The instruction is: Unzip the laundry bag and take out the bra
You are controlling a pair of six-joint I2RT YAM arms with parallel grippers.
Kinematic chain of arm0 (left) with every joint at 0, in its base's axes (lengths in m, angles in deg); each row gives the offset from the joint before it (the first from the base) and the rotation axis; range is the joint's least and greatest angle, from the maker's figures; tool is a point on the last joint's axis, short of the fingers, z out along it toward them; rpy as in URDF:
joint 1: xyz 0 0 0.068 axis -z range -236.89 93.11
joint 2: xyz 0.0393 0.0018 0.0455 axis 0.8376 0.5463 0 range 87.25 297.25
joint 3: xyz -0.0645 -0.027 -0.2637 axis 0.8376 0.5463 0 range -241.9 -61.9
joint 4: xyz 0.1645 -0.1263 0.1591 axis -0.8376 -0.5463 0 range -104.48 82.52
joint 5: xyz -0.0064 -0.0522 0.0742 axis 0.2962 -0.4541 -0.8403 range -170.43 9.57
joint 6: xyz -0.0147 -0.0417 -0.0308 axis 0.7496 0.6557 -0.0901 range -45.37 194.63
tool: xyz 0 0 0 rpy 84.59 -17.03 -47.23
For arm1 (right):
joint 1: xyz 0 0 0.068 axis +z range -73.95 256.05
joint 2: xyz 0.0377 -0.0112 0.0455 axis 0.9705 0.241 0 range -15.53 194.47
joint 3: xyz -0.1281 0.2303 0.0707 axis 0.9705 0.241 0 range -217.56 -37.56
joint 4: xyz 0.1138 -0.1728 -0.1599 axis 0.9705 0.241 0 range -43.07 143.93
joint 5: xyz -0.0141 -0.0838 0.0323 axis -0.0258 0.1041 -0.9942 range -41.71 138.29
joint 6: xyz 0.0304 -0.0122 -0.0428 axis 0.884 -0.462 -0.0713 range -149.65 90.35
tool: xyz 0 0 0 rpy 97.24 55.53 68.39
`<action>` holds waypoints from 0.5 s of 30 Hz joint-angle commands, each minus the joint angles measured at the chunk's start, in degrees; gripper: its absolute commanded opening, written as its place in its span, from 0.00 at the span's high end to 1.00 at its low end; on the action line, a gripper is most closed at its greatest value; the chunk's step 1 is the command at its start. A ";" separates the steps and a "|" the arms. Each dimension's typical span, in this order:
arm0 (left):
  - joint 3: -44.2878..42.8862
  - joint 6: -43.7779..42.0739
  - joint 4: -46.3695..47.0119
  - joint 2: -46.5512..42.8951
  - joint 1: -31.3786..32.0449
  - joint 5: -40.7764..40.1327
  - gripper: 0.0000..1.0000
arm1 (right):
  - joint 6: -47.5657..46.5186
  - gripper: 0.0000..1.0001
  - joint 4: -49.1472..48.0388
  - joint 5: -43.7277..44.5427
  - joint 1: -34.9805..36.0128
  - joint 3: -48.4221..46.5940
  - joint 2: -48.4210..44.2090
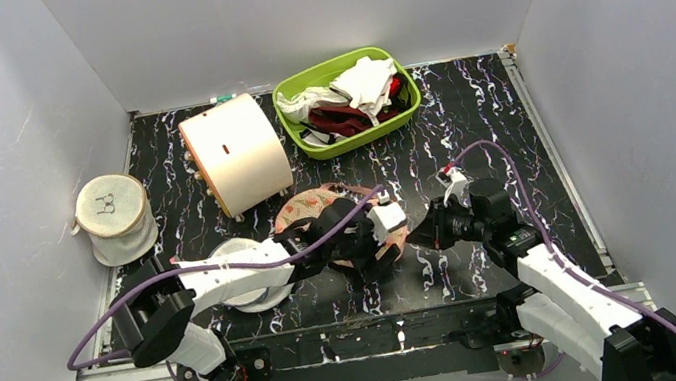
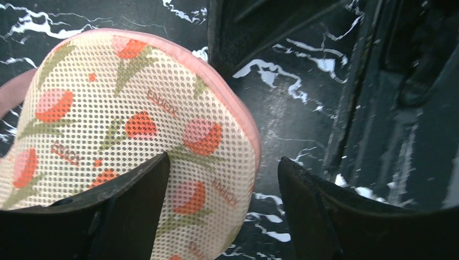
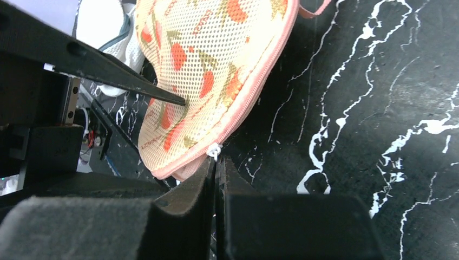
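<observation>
Laundry bag (image 2: 135,119) is tilted up off the table; right gripper (image 3: 216,169) pinches its zip pull (image 3: 215,150), ready to unzip; left gripper (image 2: 223,167), jaws apart, straddles its edge.

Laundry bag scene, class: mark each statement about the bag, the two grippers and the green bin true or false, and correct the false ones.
1. The left gripper has its jaws apart, one finger over the laundry bag. True.
2. The right gripper is wide open. False: its fingers are pressed together, right at the bag's pink zip edge.
3. The bra lies out on the table beside the bag. False: no bra shows beside the bag.
4. A green bin holding clothes stands at the far side of the table. True.
</observation>
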 commanded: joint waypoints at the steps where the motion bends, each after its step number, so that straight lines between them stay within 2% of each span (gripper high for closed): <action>1: 0.18 12.69 3.00 -4.65 -0.15 2.15 0.27 | 0.43 1.00 -0.87 -2.81 0.88 -2.21 -2.62; 4: 2.45 19.82 4.29 -7.67 -0.12 -2.34 0.27 | 0.37 1.00 -0.66 -3.87 1.20 -2.26 -3.07; 9: 0.08 25.96 -3.85 -9.79 -0.06 -10.51 0.26 | -0.05 1.00 0.11 -5.87 2.66 -2.96 -2.48; 15: -2.38 26.27 -5.55 -7.60 0.46 -9.85 0.25 | -0.16 1.00 2.61 -5.40 5.84 -4.81 -3.07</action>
